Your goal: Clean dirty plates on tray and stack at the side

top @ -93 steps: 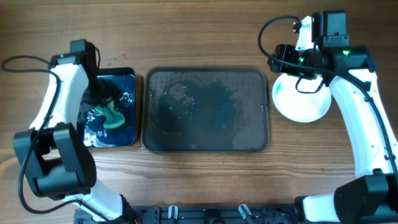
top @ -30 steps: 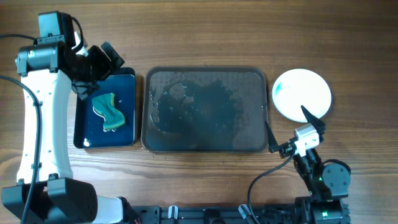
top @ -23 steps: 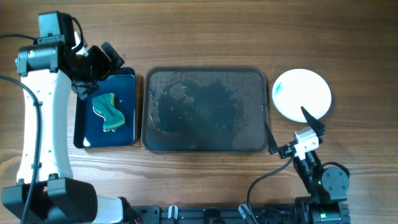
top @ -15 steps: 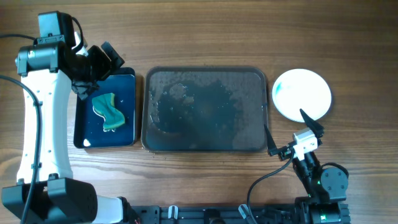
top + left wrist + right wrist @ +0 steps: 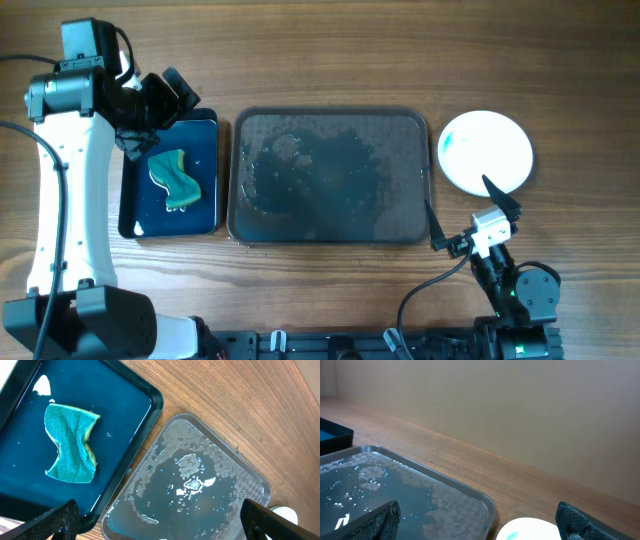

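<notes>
The grey tray (image 5: pixel 420 120) lies at the table's middle, wet and with no plates on it; it also shows in the left wrist view (image 5: pixel 260 491) and the right wrist view (image 5: pixel 487 502). A white plate (image 5: pixel 486 152) sits on the table to the tray's right, its edge in the right wrist view (image 5: pixel 530 530). My left gripper (image 5: pixel 163 105) is open and empty, raised over the top of the blue basin (image 5: pixel 200 225). My right gripper (image 5: pixel 468 212) is open and empty, raised at the front right, between tray and plate.
The blue basin (image 5: pixel 150 410) left of the tray holds a green sponge (image 5: pixel 176 180), also in the left wrist view (image 5: pixel 70 442), in a little water. The right arm's base and cable (image 5: pixel 520 290) sit at the table's front right edge.
Three seconds ago the left gripper was down at the sponge and the right gripper was over the plate. Both have withdrawn; the left one still moves slowly.
</notes>
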Motion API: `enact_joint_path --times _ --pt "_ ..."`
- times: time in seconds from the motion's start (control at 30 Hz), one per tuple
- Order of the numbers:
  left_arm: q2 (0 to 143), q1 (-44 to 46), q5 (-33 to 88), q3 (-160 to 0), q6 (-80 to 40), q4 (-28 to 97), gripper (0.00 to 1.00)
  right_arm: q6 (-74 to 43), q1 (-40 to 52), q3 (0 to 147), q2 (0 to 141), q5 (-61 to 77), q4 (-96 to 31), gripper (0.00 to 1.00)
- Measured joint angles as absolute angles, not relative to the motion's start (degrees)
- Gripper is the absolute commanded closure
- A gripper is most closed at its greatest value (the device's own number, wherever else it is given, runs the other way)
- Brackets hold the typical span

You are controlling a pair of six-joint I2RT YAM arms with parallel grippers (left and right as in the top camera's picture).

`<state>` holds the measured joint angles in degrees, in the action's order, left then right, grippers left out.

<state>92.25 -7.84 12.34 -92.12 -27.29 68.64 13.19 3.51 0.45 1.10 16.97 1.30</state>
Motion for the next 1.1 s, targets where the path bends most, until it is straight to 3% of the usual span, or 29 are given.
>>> enact_joint_path --times 0.17,0.33,0.47,0.7,0.93,1.1 --pt "92.2 -7.8 12.3 -92.1 -27.2 67.1 0.0 13.2 3.5 0.4 1.1 17.0 1.3 0.0" --pt "88.8 -5.0 12.1 -87.7 -18.1 52.1 0.0 13.2 3.5 0.4 1.1 17.0 1.3 0.0" --pt "72.9 -1.1 12.1 -72.6 -8.5 36.0 0.0 13.2 3.5 0.4 1.1 17.0 1.3 0.0" --pt "41.6 -1.6 12.1 -39.9 -3.9 13.5 0.0 13.2 3.5 0.4 1.1 17.0 1.3 0.0" --pt "17.5 -1.6 10.7 -17.1 -3.0 8.8 0.0 13.2 3.5 0.4 1.1 17.0 1.3 0.0" --pt "9.0 -1.7 9.5 -11.3 -2.8 8.0 0.0 13.2 3.5 0.4 1.1 17.0 1.3 0.0"
